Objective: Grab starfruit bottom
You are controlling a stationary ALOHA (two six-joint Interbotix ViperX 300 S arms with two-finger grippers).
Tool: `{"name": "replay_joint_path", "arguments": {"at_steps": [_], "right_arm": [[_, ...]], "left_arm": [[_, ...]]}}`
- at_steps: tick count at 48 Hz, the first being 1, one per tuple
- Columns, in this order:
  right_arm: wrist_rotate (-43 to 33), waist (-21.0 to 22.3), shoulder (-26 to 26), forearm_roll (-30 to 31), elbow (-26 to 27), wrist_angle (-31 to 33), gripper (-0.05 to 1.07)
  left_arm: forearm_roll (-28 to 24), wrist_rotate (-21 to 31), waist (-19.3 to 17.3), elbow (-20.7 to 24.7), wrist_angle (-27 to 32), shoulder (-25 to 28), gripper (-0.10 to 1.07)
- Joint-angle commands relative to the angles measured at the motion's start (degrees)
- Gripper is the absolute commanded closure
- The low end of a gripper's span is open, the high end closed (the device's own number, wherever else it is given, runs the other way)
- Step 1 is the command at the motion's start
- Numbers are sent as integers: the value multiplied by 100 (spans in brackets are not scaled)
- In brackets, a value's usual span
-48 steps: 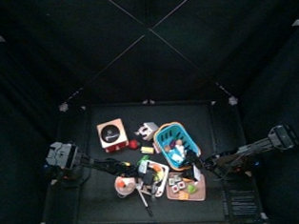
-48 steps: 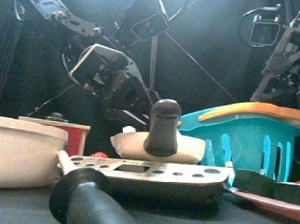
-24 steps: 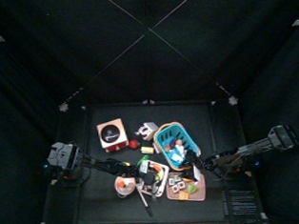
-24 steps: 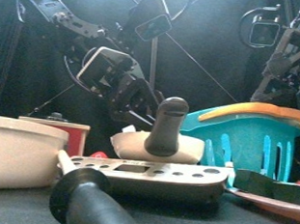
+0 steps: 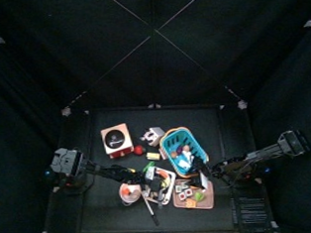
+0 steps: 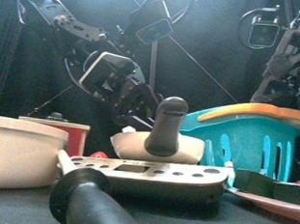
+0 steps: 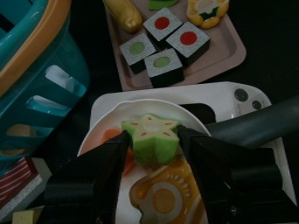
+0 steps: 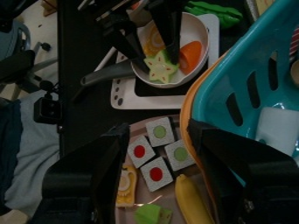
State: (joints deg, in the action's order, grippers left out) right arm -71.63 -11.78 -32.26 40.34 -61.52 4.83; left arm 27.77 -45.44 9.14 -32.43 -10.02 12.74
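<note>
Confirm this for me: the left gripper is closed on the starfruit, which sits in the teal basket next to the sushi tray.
One thing is off. The left gripper is closed on the starfruit, but the fruit sits in the white bowl, not in the teal basket, which stands beside the bowl. The sushi tray is close by, as you said. The left wrist view shows it.

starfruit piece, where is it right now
In the left wrist view the starfruit piece sits in the white bowl, held between the left gripper's jaws, beside the teal basket and near the pink sushi tray.
</note>
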Motion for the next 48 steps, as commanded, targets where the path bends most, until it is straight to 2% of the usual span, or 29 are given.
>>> {"name": "replay_joint_path", "arguments": {"at_steps": [1,11,17,25,30,33,39,43,48], "right_arm": [[9,18,-26,-9,53,-35,13],[9,9,-26,-9,62,-35,13],[0,9,-44,-9,97,-35,13],[0,18,-88,-167,132,0,13],[-9,9,-114,-615,229,18,13],[-9,-26,-193,-1222,343,70,13],[0,-105,-483,-2514,694,765,13],[0,-114,-589,-2944,1011,1459,13],[-18,-114,-633,-3261,1512,2672,13]], "left_arm": [[-44,0,-9,105,0,-70,17],[-35,0,-18,105,0,-132,29],[-44,-9,-18,88,26,-343,30],[-35,0,-18,62,448,-712,30],[-26,9,-18,62,703,-940,30],[-9,0,-79,9,905,-1081,30],[97,62,-352,-44,1934,-1512,30],[360,105,-466,-35,2531,-1854,30],[642,272,-826,-53,3190,-2417,30]]}}
